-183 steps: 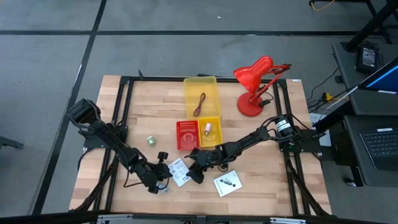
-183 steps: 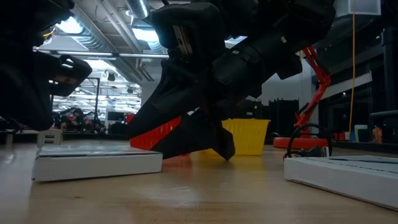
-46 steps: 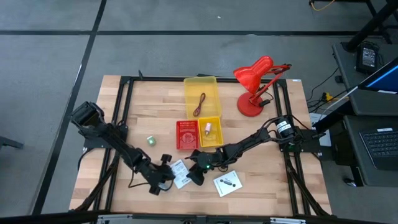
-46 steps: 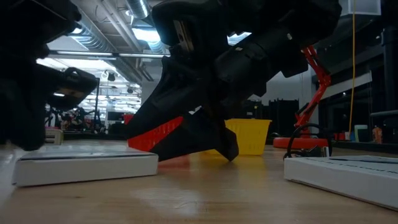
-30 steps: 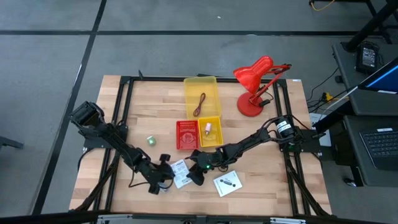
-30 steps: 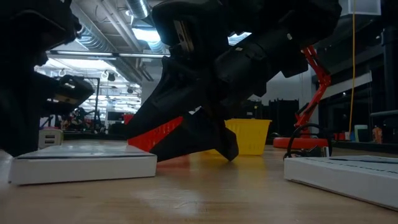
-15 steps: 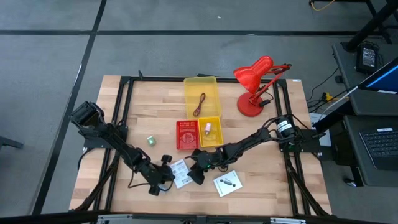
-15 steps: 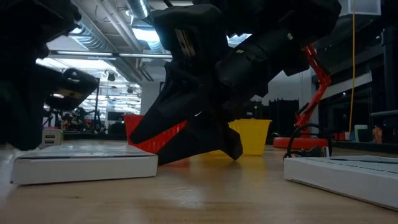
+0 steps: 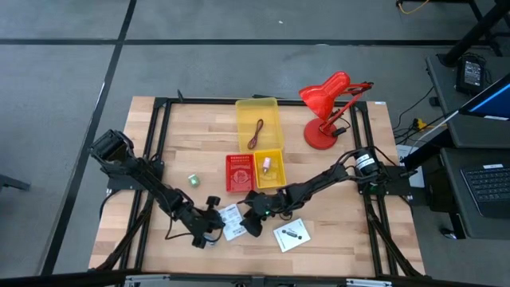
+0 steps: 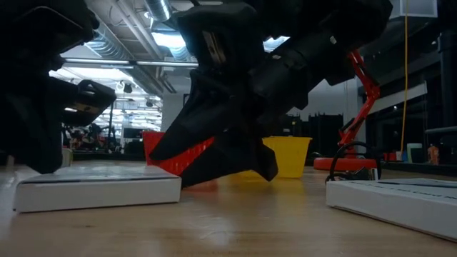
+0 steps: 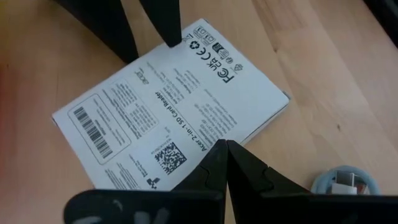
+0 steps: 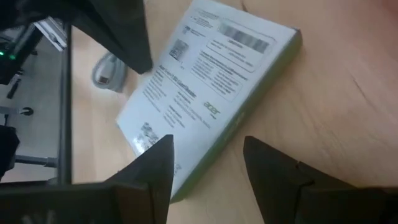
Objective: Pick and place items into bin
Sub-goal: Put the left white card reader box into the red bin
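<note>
Left tool (image 9: pixel 213 227) (pinched closed) marginally nearer white packet (image 9: pixel 231 222) than before.

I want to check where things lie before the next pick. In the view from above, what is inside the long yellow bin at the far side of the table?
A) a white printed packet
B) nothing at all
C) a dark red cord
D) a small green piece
C: in the high view a dark red cord lies inside the yellow bin, while the white packets and the green piece are on the table outside it.
</note>
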Tool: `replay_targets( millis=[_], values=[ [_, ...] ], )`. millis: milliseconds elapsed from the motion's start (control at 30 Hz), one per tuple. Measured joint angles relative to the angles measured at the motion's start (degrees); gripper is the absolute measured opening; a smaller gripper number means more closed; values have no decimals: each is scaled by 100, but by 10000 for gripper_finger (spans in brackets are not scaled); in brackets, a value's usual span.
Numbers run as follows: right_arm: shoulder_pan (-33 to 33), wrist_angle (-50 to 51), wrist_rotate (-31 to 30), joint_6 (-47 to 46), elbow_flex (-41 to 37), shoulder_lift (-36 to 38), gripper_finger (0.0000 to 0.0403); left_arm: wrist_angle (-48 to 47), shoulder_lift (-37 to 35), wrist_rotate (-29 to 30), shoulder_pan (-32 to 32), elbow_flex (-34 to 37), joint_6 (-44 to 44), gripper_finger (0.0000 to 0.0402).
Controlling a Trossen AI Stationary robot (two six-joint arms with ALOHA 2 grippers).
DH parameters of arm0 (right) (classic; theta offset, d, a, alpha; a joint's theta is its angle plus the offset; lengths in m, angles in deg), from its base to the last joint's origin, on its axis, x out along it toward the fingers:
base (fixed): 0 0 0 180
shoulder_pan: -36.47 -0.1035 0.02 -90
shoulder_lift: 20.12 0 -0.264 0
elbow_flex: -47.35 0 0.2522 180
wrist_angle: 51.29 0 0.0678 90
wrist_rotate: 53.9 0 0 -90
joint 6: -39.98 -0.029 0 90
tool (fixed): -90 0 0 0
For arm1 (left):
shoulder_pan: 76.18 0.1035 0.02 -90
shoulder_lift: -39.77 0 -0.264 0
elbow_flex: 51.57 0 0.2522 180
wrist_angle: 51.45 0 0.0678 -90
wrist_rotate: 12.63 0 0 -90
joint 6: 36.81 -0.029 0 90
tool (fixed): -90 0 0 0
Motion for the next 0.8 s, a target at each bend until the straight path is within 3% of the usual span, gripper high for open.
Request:
replay_targets(
  millis=[800],
  values=[
    [-28, 197, -79, -143, 4, 112, 174, 108, -7, -48, 0, 145, 201, 2]
  ],
)
